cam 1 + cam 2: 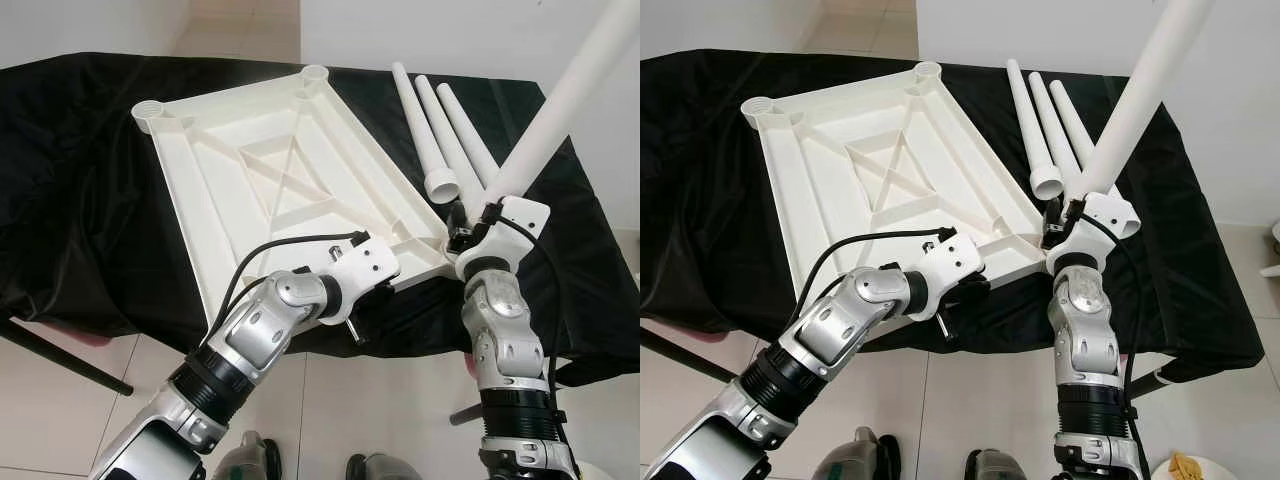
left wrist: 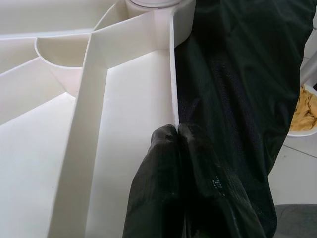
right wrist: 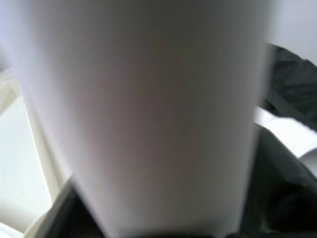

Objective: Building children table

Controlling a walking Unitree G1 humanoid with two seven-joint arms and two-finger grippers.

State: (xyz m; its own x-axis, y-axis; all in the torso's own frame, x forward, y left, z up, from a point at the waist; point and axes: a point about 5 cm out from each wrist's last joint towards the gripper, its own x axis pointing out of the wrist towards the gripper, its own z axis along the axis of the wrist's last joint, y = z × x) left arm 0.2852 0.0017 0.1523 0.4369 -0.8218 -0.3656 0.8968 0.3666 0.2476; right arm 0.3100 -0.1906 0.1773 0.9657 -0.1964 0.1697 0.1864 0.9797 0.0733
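Note:
A white plastic tabletop [image 1: 200,220] lies upside down on the black-clothed table, ribs facing up, with round leg sockets [image 1: 150,115] at its corners. My left gripper [image 2: 177,130] is shut on the thin rim [image 2: 173,74] of the tabletop's near edge, close to the near right corner. My right gripper [image 1: 470,225] is shut on a long white leg [image 1: 560,110] that leans up and to the right, its lower end at the near right corner socket. In the right wrist view the leg [image 3: 148,114] is blurred and very close. Three more white legs [image 1: 440,140] lie side by side at the back right.
The black cloth [image 1: 80,180] hangs over the table's edges, and tiled floor runs in front. A dark bar [image 1: 60,355] slants under the table's left side. A white bowl [image 1: 1190,468] with yellowish contents sits on the floor at the right.

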